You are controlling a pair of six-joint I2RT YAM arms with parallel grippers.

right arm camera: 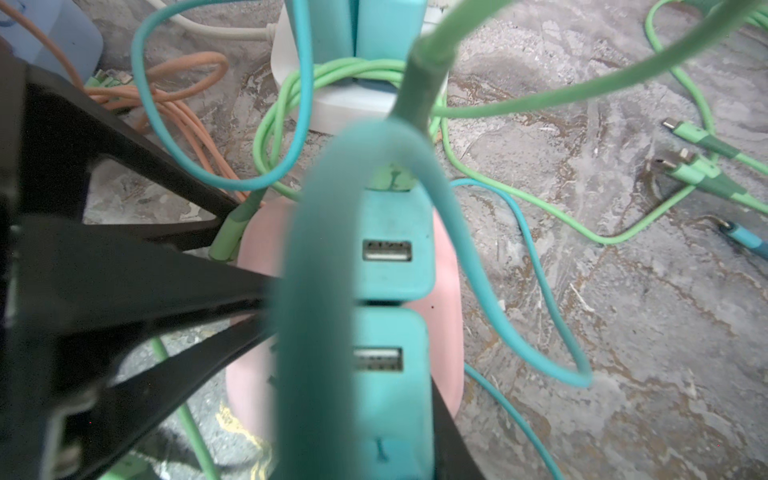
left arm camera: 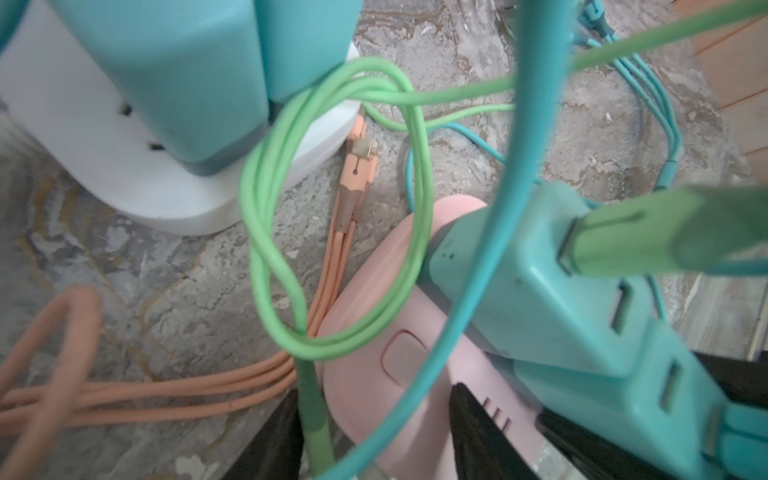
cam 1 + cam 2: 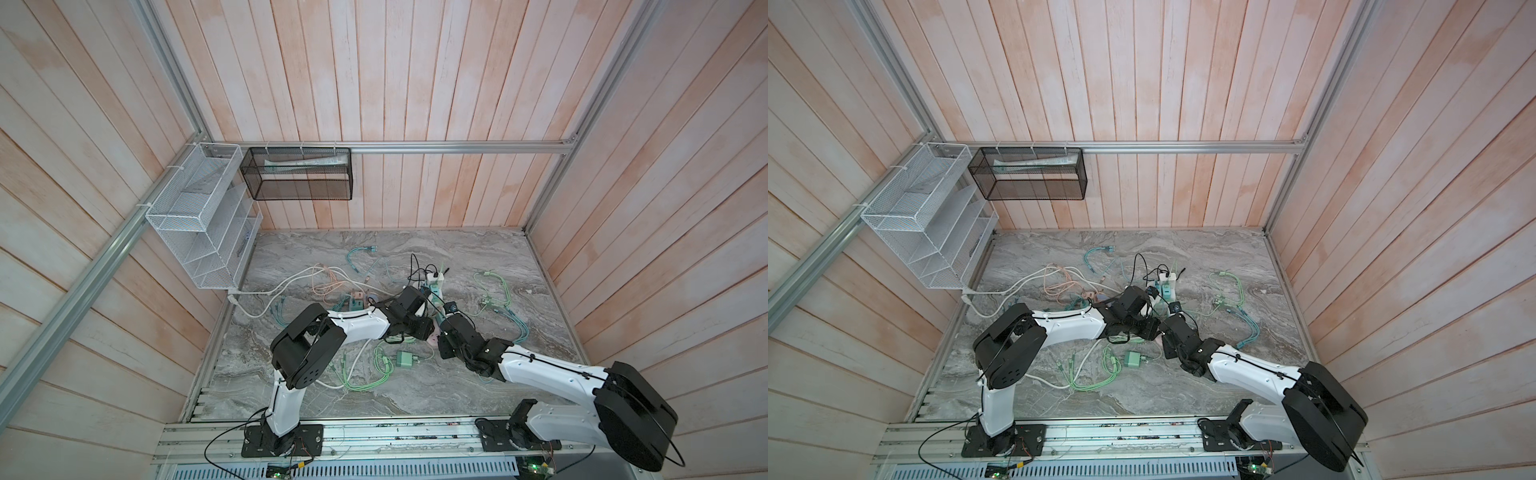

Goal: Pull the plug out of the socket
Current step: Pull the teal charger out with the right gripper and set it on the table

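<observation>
White mesh rack [image 3: 195,232] is hanging on the left wall over the table's left edge, with black mesh basket [image 3: 297,174] hanging on the back rail beside it. White cord [image 3: 253,293] and orange cables [image 3: 328,286] are trailing over the left-centre marble, cluttering that side. The left arm is reaching over them toward centre. Left gripper [image 2: 374,390] is sitting at the pink socket strip [image 2: 353,386]: one black finger [image 2: 274,440] beside the strip's edge, a green cable end between them, the other finger lying over the strip's top. Jaws are standing partly apart; clamping or just resting, cannot tell. Teal plug [image 1: 390,407] is sitting seated in that strip at table centre, touching a second teal plug [image 1: 395,274] just beyond it. Right gripper [image 1: 376,386] is clasping the near teal plug; the left wrist view is showing black fingers on both its sides. In the right wrist view one finger [image 1: 453,440] is showing and a blurred teal cable is hiding the other. White strip [image 2: 137,174] is lying just past the pink strip's far end, carrying upright teal adapters [image 2: 187,75], with a green loop draping between the strips. A loose green adapter [image 3: 406,358] is lying in front. Green cable loops [image 3: 487,274] are spreading to the right. Bare table [image 3: 415,395] is running along the front edge and into the far right corner; walls are closing in on three sides.
</observation>
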